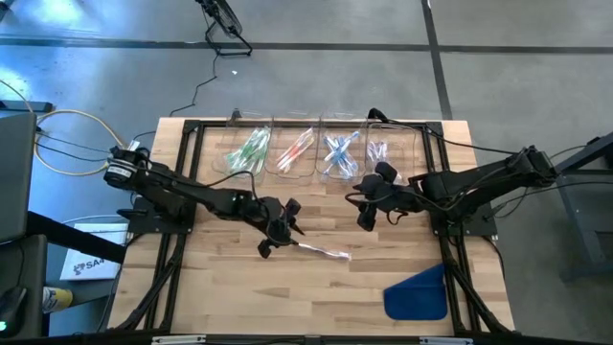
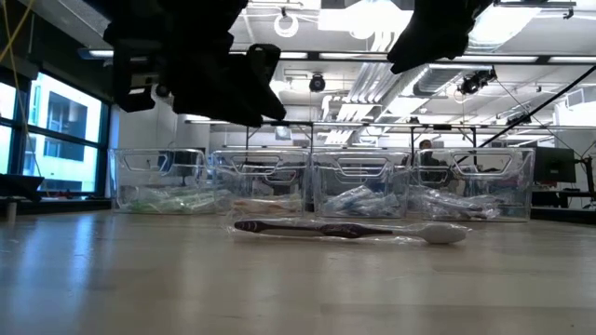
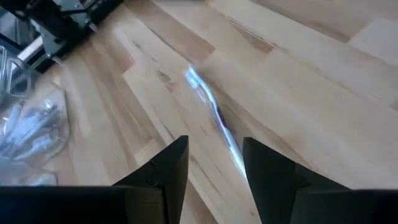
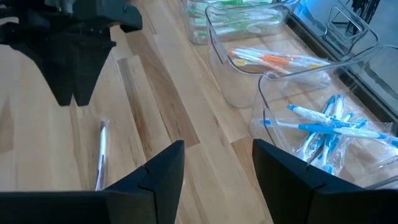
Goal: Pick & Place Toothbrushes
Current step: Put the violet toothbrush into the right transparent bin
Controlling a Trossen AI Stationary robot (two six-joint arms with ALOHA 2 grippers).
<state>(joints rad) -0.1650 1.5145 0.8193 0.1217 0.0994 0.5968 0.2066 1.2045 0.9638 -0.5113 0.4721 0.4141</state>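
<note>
- Loose toothbrush (image 1: 323, 252): a single wrapped toothbrush with a purple handle lies flat on the wooden table (image 1: 239, 297), in front of the row of bins and touching none of them. In the low view it rests along the boards with its white head (image 2: 445, 234) at one end.
- Left gripper (image 1: 278, 233): it hangs above the table beside the handle end of the loose toothbrush. Its fingers (image 3: 168, 168) are spread apart and empty, and in its wrist view the toothbrush runs into the gap between them. Judgement: the jaws are lined up across the handle so that a straight descent would bracket it for pickup.
- Right gripper (image 1: 367, 217): it waits near the front of the bins, jaws parted and holding nothing.
- Clear bins: four stand side by side along the far edge, each sorted by colour. The green bin (image 1: 247, 151), orange bin (image 1: 296, 149), blue bin (image 1: 340, 153) and purple bin (image 1: 380, 151) already hold wrapped toothbrushes.
- Judgement: the purple handle matches the purple bin, which lies on the right arm's side.
- Blue cloth-like piece (image 1: 418, 293): it lies flat near the table's front right corner, well apart from both grippers.
</note>
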